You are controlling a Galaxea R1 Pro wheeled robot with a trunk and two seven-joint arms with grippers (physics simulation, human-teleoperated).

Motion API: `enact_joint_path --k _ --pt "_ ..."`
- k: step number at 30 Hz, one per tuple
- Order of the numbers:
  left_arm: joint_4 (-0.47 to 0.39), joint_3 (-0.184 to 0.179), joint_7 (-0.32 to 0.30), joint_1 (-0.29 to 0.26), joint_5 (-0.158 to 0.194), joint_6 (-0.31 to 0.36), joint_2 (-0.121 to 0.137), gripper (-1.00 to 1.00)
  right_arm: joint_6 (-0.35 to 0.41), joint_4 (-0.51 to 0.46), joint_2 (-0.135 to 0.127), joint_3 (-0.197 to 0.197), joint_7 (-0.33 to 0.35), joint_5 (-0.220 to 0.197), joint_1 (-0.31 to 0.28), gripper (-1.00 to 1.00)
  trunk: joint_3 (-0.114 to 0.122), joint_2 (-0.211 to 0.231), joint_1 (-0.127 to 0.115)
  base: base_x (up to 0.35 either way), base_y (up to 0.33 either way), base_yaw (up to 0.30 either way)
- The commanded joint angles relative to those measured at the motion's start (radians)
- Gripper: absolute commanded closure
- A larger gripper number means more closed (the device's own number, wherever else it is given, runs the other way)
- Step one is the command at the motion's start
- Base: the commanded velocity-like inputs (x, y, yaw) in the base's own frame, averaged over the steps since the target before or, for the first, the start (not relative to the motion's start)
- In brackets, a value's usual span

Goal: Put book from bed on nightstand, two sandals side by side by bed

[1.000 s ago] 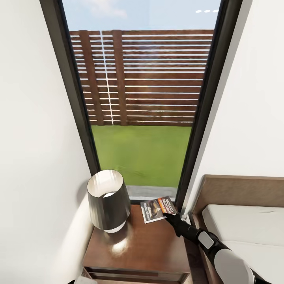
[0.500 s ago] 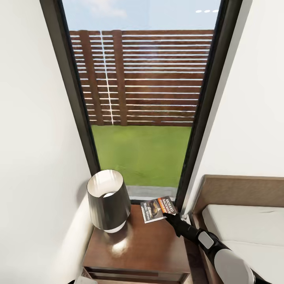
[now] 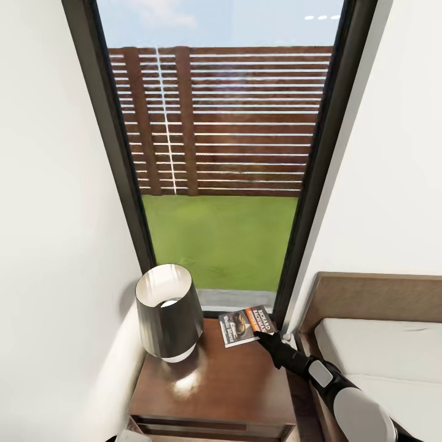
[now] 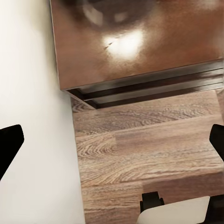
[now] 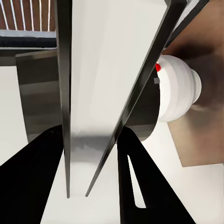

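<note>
In the head view we look down on the nightstand [image 3: 215, 387], a glossy reddish-brown cabinet standing between the white wall at the left and the bed [image 3: 380, 350] at the right. A tall dark-framed window [image 3: 224, 153] rises behind it, with a lawn and a slatted wooden fence outside.

On the nightstand's top we see two things. A table lamp [image 3: 169, 313] with a dark shade stands at the back left corner; the shade is open at the top, and we see its pale inner wall and a bright spot low inside it. The book [image 3: 247, 326] is at the back right corner, cover up with its orange band and white lettering showing. We cannot tell whether it lies flat on the wood or is held just above it.

Our right arm reaches in from the lower right, over the gap between bed and nightstand, and our right gripper [image 3: 265, 334] meets the book's near right corner. In the right wrist view we see the book [image 5: 100, 93] edge-on, a thin pale slab running straight out between the two dark fingers [image 5: 140, 182], which are closed narrowly against it.

In the left wrist view our left gripper [image 4: 112, 144] hangs over the brown plank floor [image 4: 144, 154] in front of the nightstand [image 4: 135, 42], fingers [image 4: 9, 144] spread wide with nothing between them.
</note>
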Motion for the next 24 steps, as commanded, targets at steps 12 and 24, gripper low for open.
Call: enact_joint_path --k 12,24 --pt "0.000 -0.009 0.004 -0.001 0.009 -0.003 0.001 -1.00 0.008 -0.002 0.001 0.002 -0.002 -0.011 0.000 1.00 -0.021 -0.044 0.024 0.000 0.000 0.000" --pt "0.000 -0.009 0.004 -0.001 0.009 -0.003 0.001 -1.00 0.008 -0.002 0.001 0.001 -0.002 -0.011 0.000 1.00 -0.049 -0.107 0.058 0.000 0.000 0.000"
